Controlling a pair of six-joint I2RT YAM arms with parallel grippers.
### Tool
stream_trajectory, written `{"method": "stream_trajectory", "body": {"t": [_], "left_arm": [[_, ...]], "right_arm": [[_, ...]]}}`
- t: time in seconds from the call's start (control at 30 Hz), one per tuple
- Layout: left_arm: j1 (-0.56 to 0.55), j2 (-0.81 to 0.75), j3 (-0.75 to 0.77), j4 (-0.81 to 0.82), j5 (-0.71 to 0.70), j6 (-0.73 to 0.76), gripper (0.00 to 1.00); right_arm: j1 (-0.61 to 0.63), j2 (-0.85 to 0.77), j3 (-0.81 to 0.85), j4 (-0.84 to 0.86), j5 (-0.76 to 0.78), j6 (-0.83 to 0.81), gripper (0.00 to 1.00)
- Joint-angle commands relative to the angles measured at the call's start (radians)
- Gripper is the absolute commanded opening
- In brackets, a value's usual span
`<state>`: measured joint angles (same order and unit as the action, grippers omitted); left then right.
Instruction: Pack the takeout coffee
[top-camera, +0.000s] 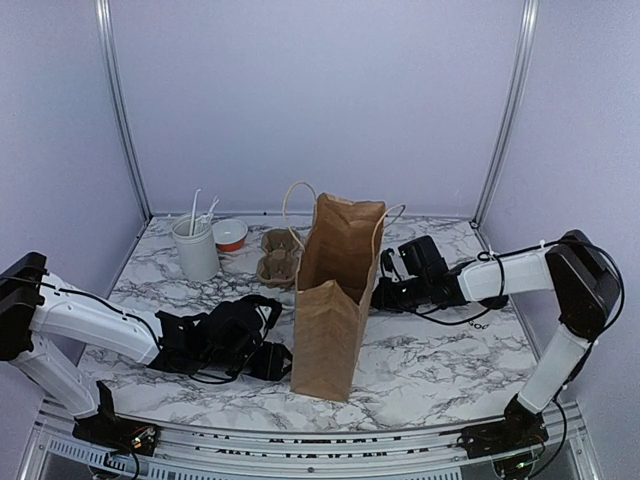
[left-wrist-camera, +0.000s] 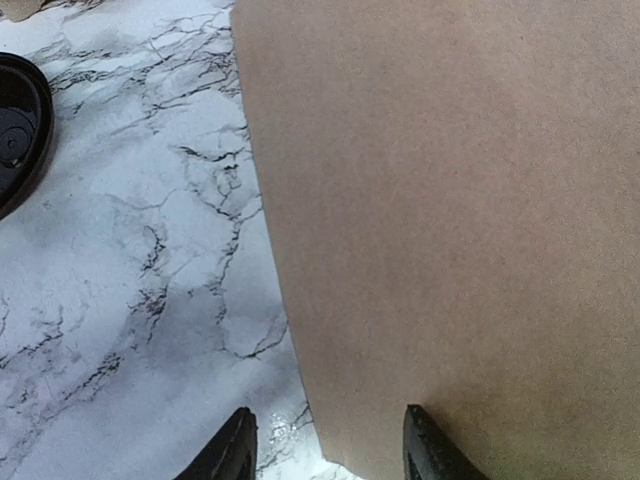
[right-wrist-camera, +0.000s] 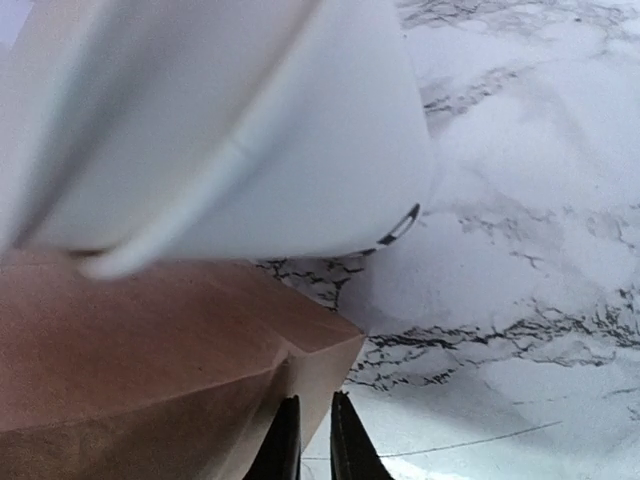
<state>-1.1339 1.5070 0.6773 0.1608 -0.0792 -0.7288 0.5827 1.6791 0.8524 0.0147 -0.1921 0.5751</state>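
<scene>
Top external view has an open paper bag (top-camera: 330, 300) standing upright in the middle of the tabletop (top-camera: 440, 370) with one arm at each side, so the step in hand looks like steadying the bag for loading. The left gripper (left-wrist-camera: 328, 428) is half-wide, its fingers on either side of the bag's near edge and not closed on it. The right gripper (right-wrist-camera: 314, 405) is narrowed to a slit at the bag's other side; whether it has caught any paper cannot be told.

The takeout coffee is not plainly visible. In the right wrist view a blurred white cup-like body (right-wrist-camera: 250, 130) with a scrap of black print sits just beside the bag, with no lid in sight. The next move probably calls for gripping the lidded cup and lifting it over the bag's mouth without tipping it.

The tabletop is white marble-patterned and carries a loose black lid (left-wrist-camera: 15, 130) and a cardboard carrier (top-camera: 278, 255). Lilac walls (top-camera: 320, 100) and aluminium posts (top-camera: 120, 110) close in the space.
</scene>
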Motion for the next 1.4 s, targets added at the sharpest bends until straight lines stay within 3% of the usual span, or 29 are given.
{"method": "stream_trajectory", "body": {"t": [0.0, 0.97, 1.13, 1.37], "left_arm": [[-0.032, 0.024, 0.037, 0.021, -0.018, 0.024, 0.51], [-0.054, 0.016, 0.095, 0.019, -0.026, 0.074, 0.51], [-0.053, -0.023, 0.084, -0.012, -0.085, 0.083, 0.51], [-0.052, -0.119, 0.072, -0.099, -0.269, 0.078, 0.51]], "right_arm": [[-0.008, 0.034, 0.099, -0.035, -0.028, -0.05, 0.11], [0.046, 0.024, 0.233, -0.192, -0.001, -0.118, 0.17], [0.046, -0.03, 0.217, -0.23, 0.017, -0.12, 0.18], [0.045, -0.139, 0.196, -0.324, 0.067, -0.136, 0.22]]}}
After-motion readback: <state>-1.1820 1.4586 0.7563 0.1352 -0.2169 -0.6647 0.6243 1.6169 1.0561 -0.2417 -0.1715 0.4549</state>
